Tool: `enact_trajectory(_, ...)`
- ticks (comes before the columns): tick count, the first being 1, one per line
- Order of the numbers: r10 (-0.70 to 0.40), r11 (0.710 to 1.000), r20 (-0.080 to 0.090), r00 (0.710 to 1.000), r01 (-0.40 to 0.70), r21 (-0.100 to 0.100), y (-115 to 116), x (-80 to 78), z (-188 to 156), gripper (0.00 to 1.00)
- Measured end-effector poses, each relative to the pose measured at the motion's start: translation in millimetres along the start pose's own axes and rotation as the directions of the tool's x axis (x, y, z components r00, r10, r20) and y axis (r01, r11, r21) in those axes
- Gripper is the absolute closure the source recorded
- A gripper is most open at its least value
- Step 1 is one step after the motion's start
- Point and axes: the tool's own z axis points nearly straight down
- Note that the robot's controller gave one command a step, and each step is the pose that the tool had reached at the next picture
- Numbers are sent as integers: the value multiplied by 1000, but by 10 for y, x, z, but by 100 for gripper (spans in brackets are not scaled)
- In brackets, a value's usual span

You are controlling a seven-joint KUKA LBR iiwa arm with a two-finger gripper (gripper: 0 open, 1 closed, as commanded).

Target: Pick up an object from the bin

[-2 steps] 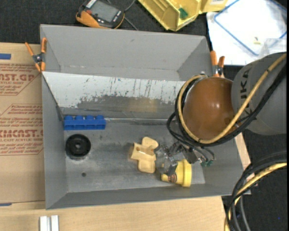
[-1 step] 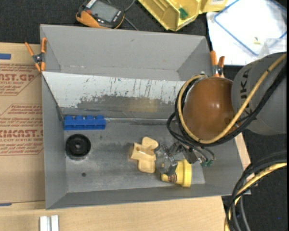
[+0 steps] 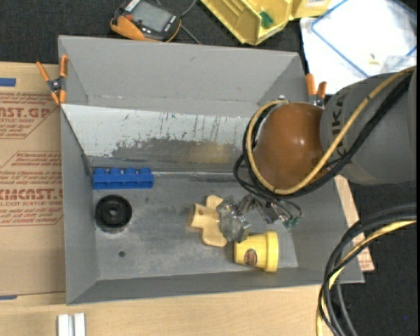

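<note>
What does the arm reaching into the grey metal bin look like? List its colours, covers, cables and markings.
The thick, rounded grey arm carries black block lettering near its end. A glossy orange-brown domed cover caps the wrist, ringed by a yellow cable and black cables. Below the cover sits a small silvery metal gripper with thin wires running to it.

A single camera looks down on the bin (image 3: pixel 75 187) from above, tilted a little, so the far wall (image 3: pixel 182 72) shows broad and the near wall (image 3: pixel 196 285) narrow. The whole bin fits in frame with some floor (image 3: pixel 28 5) around; the arm (image 3: pixel 378 131) enters from the right.
</note>
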Motion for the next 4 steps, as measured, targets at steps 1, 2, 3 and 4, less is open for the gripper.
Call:
enact_trajectory(1,-10,1000,1,1000,10,0,82,-219,7,100)
enact_trajectory(2,-139,990,-3,990,139,-2,-47,375,414,100)
enact_trajectory(3,-139,990,-3,990,139,-1,-47,375,413,100)
enact_trajectory(4,-19,1000,4,1000,19,1,-655,189,265,100)
